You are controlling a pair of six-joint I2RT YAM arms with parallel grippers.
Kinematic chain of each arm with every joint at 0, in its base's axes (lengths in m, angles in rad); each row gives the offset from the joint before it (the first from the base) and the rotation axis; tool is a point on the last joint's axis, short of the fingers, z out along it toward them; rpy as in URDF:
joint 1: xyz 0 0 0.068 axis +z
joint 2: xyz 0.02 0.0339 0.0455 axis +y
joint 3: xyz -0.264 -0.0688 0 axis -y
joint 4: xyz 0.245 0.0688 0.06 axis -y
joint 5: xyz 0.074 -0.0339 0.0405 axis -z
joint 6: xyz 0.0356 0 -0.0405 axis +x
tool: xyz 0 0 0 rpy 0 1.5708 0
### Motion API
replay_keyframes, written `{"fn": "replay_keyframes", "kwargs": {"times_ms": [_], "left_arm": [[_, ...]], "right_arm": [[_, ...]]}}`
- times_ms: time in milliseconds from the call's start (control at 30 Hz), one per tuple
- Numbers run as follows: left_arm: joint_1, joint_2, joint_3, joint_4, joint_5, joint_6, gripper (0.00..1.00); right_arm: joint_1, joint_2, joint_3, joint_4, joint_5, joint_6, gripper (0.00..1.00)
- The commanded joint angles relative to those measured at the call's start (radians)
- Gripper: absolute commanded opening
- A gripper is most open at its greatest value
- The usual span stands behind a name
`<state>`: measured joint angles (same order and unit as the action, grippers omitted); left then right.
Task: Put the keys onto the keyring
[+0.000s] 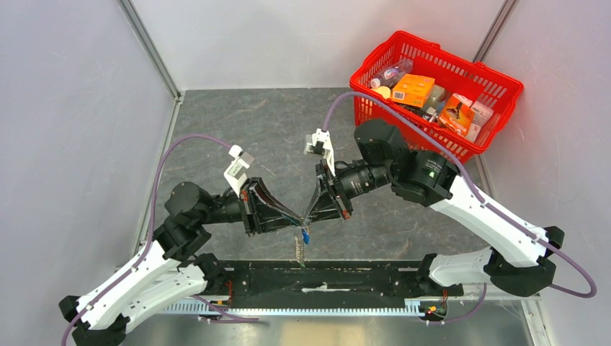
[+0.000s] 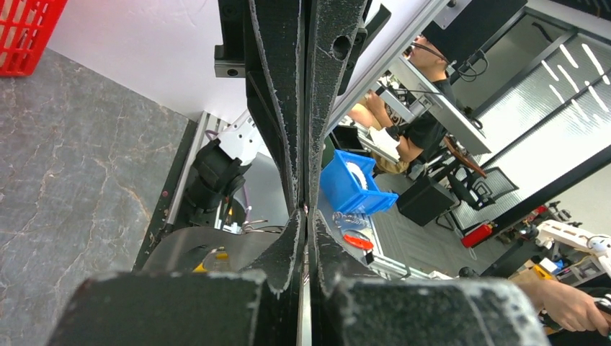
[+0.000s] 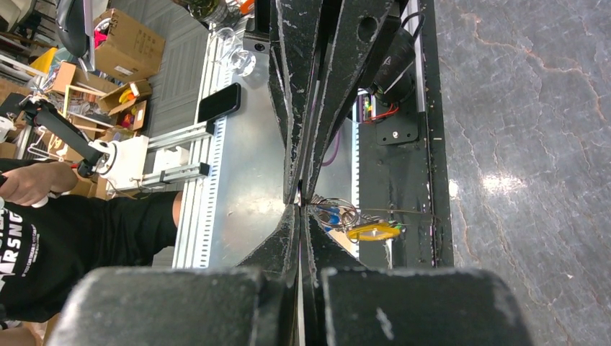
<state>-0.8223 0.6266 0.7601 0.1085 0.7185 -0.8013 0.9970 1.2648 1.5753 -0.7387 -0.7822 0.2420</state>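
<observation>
**Pincer tips meet nose to nose above the dangling keyring**

From where I stand, the left pincer (image 2: pixel 305 209) has its fingers drawn together, though I can't make out what, if anything, sits between them. The right pincer (image 3: pixel 300 204) is closed tight. The wire loops of the keyring (image 3: pixel 344 213) come out right at its tips, so it looks to be pinching the ring. The bundle hangs in the air under the two tips, above the near edge of the bench (image 1: pixel 252 130). A blue-headed key (image 3: pixel 332 215) sits in among the loops and a yellow tag (image 3: pixel 371 231) dangles just beside it. I can't tell whether that key is properly threaded on or only caught there.

To my eye this is the threading step. It will go best if the left side holds the ring dead steady, while the right makes only small, slow moves along the wire. Any tugging could pull the ring out of such a thin grip.
</observation>
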Motion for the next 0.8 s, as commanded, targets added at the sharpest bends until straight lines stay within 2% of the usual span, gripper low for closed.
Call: {"fn": "replay_keyframes", "kwargs": {"times_ms": [0, 233, 400, 533, 633, 767], "left_arm": [[0.000, 0.001, 0.036, -0.003, 0.025, 0.041, 0.02], [0.000, -0.038, 0.022, 0.021, 0.007, 0.051, 0.02], [0.000, -0.073, -0.002, 0.069, -0.030, 0.028, 0.02], [0.000, -0.104, -0.031, 0.132, -0.065, -0.003, 0.02], [0.000, -0.121, -0.055, 0.180, -0.096, -0.027, 0.02], [0.000, -0.137, -0.085, 0.235, -0.138, -0.050, 0.02]], "right_arm": [[0.009, 0.007, 0.047, 0.028, -0.025, -0.011, 0.00], [0.015, 0.003, 0.040, 0.035, -0.028, -0.017, 0.00], [0.014, -0.041, -0.015, 0.140, -0.021, 0.039, 0.23], [0.013, -0.081, -0.053, 0.211, -0.005, 0.079, 0.36], [0.014, -0.104, -0.084, 0.260, 0.001, 0.106, 0.42], [0.014, -0.112, -0.118, 0.335, -0.018, 0.161, 0.43]]}}
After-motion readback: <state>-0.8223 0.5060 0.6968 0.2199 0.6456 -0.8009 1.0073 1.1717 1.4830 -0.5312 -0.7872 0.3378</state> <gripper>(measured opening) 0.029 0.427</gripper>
